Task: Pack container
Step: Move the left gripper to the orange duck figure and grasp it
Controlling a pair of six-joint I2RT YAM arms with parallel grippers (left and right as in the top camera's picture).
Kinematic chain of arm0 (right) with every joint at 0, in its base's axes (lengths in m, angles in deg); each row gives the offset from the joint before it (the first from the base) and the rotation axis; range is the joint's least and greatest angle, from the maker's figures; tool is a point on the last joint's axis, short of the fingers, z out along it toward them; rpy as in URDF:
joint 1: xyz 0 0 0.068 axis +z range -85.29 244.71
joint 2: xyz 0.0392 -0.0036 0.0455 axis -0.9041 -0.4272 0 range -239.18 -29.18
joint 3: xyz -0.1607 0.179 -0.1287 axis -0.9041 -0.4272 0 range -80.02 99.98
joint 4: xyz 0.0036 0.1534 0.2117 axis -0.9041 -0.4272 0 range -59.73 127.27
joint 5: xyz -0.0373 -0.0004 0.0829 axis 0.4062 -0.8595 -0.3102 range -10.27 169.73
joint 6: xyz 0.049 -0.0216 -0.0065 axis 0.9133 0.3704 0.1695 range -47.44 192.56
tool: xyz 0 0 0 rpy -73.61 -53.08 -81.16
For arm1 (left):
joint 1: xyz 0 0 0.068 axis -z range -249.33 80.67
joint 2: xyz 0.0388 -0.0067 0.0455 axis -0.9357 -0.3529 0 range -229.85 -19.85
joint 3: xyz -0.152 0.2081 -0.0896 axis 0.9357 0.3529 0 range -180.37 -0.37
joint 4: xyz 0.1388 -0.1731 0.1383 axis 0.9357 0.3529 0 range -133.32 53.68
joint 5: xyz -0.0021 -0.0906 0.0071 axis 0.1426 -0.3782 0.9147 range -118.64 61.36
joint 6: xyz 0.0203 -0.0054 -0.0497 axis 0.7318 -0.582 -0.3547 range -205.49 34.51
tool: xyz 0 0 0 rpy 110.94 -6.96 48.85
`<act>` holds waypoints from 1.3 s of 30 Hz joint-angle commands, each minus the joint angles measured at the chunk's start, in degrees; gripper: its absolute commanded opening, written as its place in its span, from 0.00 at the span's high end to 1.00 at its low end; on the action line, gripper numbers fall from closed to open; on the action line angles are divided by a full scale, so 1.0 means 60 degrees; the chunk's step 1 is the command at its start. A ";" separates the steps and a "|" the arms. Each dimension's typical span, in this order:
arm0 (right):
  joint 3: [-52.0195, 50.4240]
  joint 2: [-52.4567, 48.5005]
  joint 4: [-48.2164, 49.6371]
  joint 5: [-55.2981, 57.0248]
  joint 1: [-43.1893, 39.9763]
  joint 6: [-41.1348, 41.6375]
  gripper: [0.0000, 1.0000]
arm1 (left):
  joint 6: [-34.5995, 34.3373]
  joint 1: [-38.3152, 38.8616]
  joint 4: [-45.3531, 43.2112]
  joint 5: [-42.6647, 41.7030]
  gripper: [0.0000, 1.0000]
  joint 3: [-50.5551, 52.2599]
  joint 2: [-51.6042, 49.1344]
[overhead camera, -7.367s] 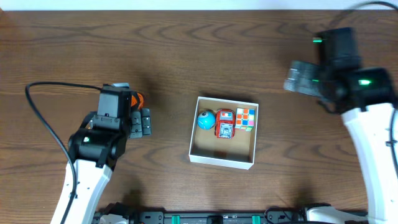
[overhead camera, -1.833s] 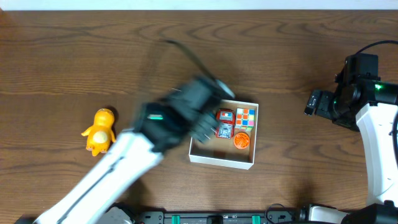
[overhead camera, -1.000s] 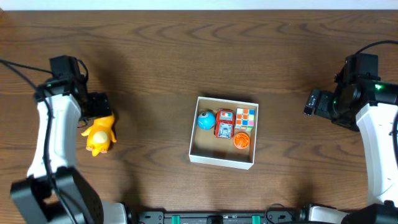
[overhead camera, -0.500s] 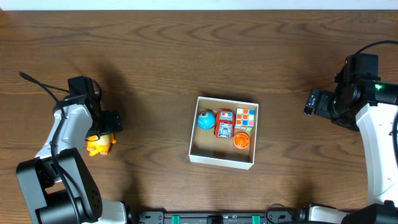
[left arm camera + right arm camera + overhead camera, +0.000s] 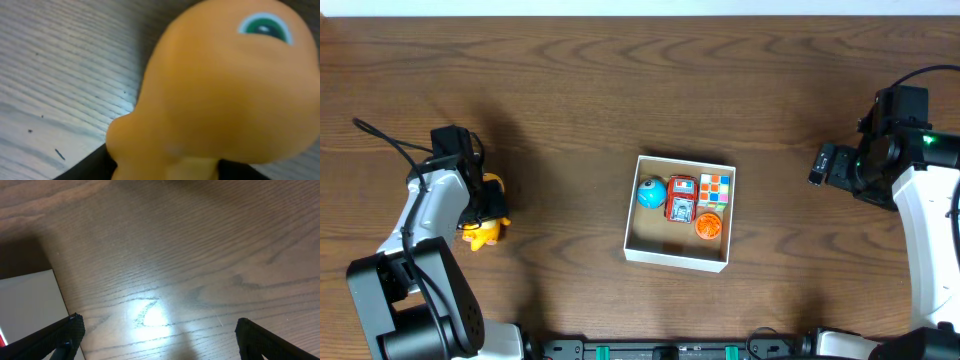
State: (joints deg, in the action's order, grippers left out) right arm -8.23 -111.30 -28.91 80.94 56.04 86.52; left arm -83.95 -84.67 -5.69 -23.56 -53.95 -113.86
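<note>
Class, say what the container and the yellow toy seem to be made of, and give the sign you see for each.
Container: likely cardboard, matt; thin white walls, tan-brown inside.
Yellow toy: probably smooth plastic or rubber; even colour, soft sheen, painted eye.

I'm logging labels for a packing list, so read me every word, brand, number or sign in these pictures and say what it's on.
No text is readable in any view.
Red toy in the container: a pale panel that may carry print, too small to read.
Coloured cube, blue ball, orange ball, orange-yellow toy: no lettering visible.
</note>
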 commanded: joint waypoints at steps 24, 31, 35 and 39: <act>-0.0058 -0.0331 0.0029 -0.2295 0.0933 -0.1180 0.99 | 0.2014 0.4014 0.0459 -0.3177 0.81 -0.0739 0.4452; -0.0058 -0.1341 0.0208 -0.2280 0.2291 -0.0976 0.99 | 0.3020 0.6575 0.0321 -0.3177 0.85 -0.0736 0.4506; -0.0058 -0.2204 0.0561 -0.2288 0.2823 -0.0936 0.99 | 0.3027 0.7457 0.0098 -0.3177 0.85 -0.0736 0.4113; -0.0058 -0.3013 0.0951 -0.2353 0.3198 -0.0943 0.99 | 0.3024 0.7960 -0.0004 -0.3180 0.86 -0.0736 0.3694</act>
State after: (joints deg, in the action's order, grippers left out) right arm -8.31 -126.71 -23.90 67.61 73.64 80.20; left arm -67.16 -38.26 -5.25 -42.22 -57.41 -90.32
